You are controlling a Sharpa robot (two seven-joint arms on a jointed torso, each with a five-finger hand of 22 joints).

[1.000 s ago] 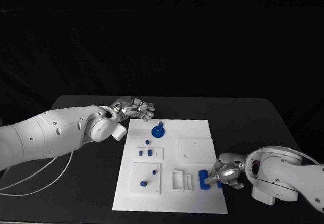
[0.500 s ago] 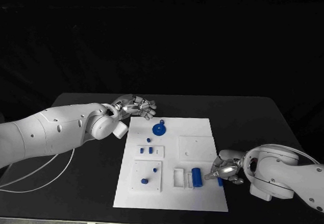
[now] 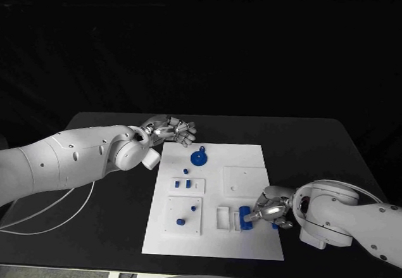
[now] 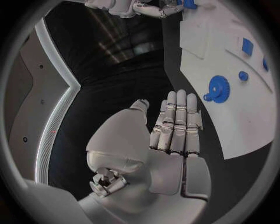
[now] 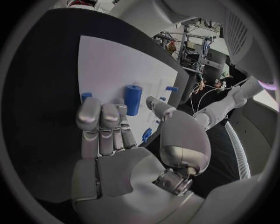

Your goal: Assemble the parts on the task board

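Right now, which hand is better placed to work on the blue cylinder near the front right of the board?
The right hand: it sits beside the blue cylinder. The left hand is off the board's far left corner.

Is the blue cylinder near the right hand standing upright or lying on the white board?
Lying. The blue cylinder shows its long side flat on the white task board, beside the right hand, whose fingers appear empty.

blue cylinder (image 3: pixel 245 218) half behind right hand (image 3: pixel 271 210)
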